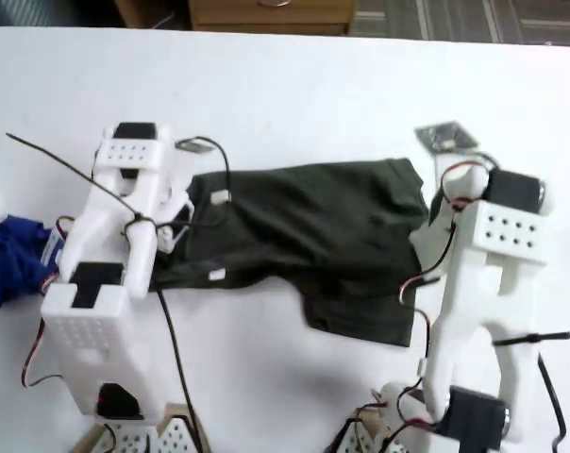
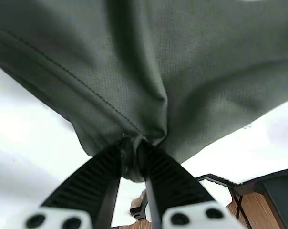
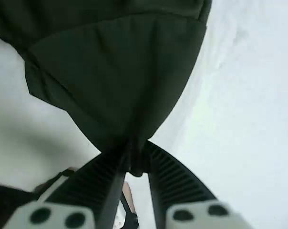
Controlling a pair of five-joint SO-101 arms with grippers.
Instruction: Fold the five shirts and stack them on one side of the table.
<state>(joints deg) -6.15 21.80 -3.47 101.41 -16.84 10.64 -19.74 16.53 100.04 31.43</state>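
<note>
A white tabletop (image 1: 285, 85) carried a dark olive shirt (image 1: 313, 231) in the middle, stretched between two arms, probably to smooth it for folding. Its fine-knit cloth puckered at each hold. A crumpled blue garment (image 1: 7, 260) lay at the edge. The left gripper (image 2: 133, 143) pinched a stitched hem, and the right gripper (image 3: 134, 152) pinched the opposite edge.
</note>
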